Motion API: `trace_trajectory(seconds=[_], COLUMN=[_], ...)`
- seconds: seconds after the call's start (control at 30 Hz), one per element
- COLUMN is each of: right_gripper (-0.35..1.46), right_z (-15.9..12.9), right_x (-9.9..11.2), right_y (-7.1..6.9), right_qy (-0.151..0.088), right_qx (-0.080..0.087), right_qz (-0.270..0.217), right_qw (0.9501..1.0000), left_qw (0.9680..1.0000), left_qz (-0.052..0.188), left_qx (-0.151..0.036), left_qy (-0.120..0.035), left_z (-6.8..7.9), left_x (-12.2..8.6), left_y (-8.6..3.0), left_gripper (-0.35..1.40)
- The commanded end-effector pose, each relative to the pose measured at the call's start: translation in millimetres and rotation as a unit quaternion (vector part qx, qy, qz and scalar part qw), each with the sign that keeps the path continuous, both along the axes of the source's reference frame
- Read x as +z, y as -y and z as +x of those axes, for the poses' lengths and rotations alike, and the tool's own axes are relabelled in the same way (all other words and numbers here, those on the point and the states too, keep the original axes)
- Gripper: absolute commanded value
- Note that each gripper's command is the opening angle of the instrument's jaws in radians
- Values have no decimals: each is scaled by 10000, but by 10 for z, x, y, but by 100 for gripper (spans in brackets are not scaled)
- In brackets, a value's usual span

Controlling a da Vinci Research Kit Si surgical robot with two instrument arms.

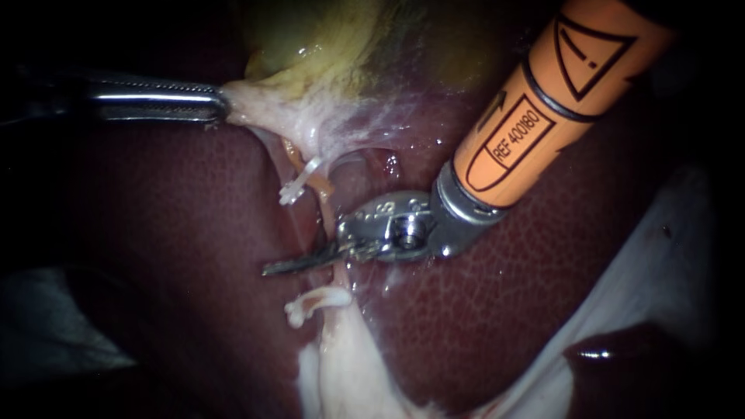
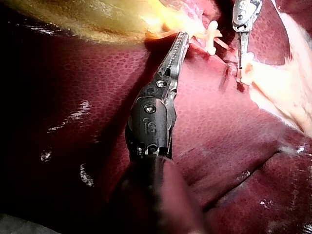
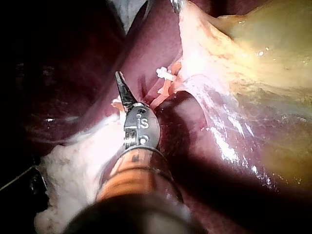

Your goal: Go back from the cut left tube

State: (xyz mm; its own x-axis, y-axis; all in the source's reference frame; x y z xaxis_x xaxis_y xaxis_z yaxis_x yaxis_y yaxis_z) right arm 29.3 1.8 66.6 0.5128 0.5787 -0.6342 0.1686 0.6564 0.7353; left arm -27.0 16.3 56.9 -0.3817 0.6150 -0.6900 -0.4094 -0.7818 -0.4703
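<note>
- Since the tube [image 1: 327, 213] looks thin, soft and wet, it would probably tear easily. It lies across the blades of the right instrument [image 1: 281, 267], between two white clips [image 1: 299, 188].
- Those blades lie together, gripping nothing.
- The left instrument [image 1: 220, 105] clamps the gallbladder [image 1: 310, 54] edge.
- Backing off needs no hold on the tube.
- No container shows.

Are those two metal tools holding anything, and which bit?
The left instrument pinches the gallbladder by its pale, stretched end. The right instrument has its blades shut and holds nothing.

Dark surroundings, pale sheet [image 1: 656, 264] underneath.
</note>
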Motion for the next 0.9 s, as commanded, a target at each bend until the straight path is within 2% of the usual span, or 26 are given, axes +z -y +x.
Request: trace_trajectory(seconds=[0.03,0.13,0.17,0.23,0.33,0.5,0.63,0.73,0.83,0.9], right_gripper=[-8,87,104,123,136,145,145,145,145,145], right_z=[2,5,6,8,8,3,-21,-48,-78,-98], right_x=[-2,-4,-4,-5,-7,-10,-22,-34,-44,-51], right_y=[1,2,3,4,5,5,7,10,11,12], right_qy=[-64,-201,-231,-292,-258,-214,-136,-27,39,79], right_qx=[20,103,107,146,274,360,522,762,967,1098], right_qz=[0,33,46,60,1,-44,-127,-316,-711,-1063], right_qw=[10000,9997,9997,9994,9993,9991,9985,9966,9928,9882], left_qw=[10000,10000,10000,10000,10000,10000,10000,10000,10000,10000], left_qz=[-2,-4,-5,-5,-5,-5,-6,-7,-9,-10], left_qx=[0,0,0,1,1,1,0,0,1,1], left_qy=[1,1,1,1,1,1,0,0,0,-1], left_z=[0,0,0,1,1,1,1,1,1,1], left_x=[1,2,2,3,3,3,3,4,5,5], left_y=[0,0,0,0,0,0,0,0,0,0], left_gripper=[-35,-35,-35,-35,-35,-35,-35,-35,-35,-35])
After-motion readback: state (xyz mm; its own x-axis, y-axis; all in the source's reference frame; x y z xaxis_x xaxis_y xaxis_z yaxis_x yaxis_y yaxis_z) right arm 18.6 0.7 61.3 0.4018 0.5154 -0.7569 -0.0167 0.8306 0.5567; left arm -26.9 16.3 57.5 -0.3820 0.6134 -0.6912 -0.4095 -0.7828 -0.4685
